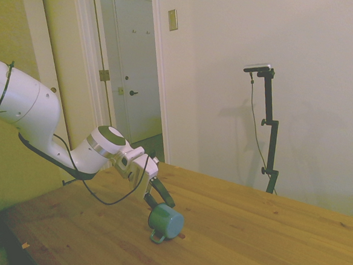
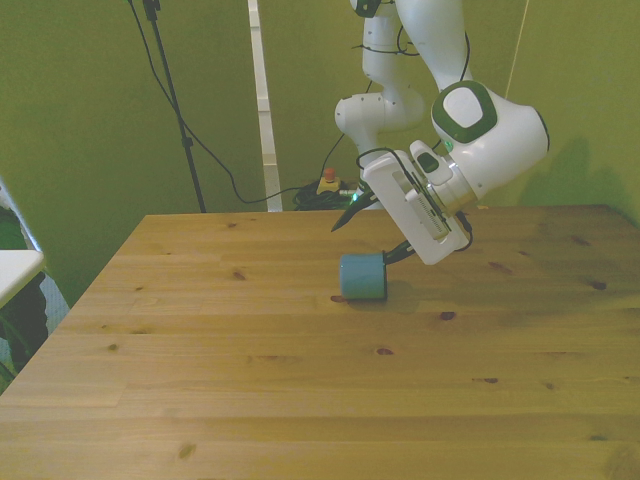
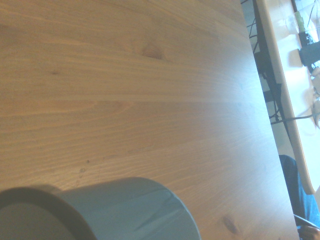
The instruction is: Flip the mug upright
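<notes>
Lying on its side on the wooden table (image 1: 266, 236), the teal mug (image 1: 165, 221) sits right at the tips of the gripper (image 1: 160, 198) in the side view. Its handle (image 1: 156, 236) points down against the wood on the side away from the fingers, and its round end faces the camera. The two dark fingers reach down to the mug's upper back edge; they look parted, though whether either one touches the mug cannot be told from here.

From the front view, the mug (image 2: 363, 277) lies just below and ahead of the gripper (image 2: 372, 235), its axis roughly level. One finger (image 2: 347, 216) sticks out well clear of the mug toward the front view's left, and the other (image 2: 398, 253) comes in close behind it, so the fingers stand spread and grip nothing.

Up close in the wrist view, the mug (image 3: 130, 210) fills the nearest corner, its rim (image 3: 40, 200) a soft curve, with bare table (image 3: 125, 90) beyond.

The likely trouble is rolling: a cylinder on its side may scoot or spin away if one finger nudges it before the other. A shallow pinch on the rim could also slip as the mug tips, dropping it back onto the wood.
</notes>
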Controlling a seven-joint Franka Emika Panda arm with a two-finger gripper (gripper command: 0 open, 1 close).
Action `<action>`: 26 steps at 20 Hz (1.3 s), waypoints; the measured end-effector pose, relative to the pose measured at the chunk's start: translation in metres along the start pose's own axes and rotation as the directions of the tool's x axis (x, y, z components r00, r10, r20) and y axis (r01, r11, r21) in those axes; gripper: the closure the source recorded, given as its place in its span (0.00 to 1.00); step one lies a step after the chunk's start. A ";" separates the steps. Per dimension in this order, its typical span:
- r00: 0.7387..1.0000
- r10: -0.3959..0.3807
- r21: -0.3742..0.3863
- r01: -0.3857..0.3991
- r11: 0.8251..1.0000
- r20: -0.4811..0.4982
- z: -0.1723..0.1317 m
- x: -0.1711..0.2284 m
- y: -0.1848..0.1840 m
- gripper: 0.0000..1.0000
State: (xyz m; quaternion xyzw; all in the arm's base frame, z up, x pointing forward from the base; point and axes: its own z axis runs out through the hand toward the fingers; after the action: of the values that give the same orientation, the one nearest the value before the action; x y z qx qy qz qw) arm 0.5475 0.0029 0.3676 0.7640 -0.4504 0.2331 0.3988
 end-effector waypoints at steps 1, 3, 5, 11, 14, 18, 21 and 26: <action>1.000 0.000 0.000 0.000 1.000 0.000 0.000 0.000 0.000 1.00; 1.000 0.000 0.000 0.000 1.000 0.000 0.000 0.000 0.000 1.00; 1.000 0.001 0.000 -0.001 1.000 0.000 0.000 0.000 0.000 1.00; 1.000 0.002 0.002 -0.002 1.000 0.000 0.000 0.000 0.000 1.00; 1.000 0.005 0.003 -0.005 1.000 0.000 0.000 0.000 0.000 1.00; 1.000 0.006 0.003 -0.006 1.000 0.000 0.000 0.000 0.000 1.00; 1.000 0.006 0.002 -0.006 1.000 0.000 0.000 0.000 0.000 1.00; 1.000 0.008 0.002 -0.008 1.000 0.002 0.001 0.000 -0.001 1.00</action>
State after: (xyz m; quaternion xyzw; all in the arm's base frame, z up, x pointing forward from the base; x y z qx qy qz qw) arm 0.5482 0.0023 0.3660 0.7628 -0.4535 0.2344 0.3969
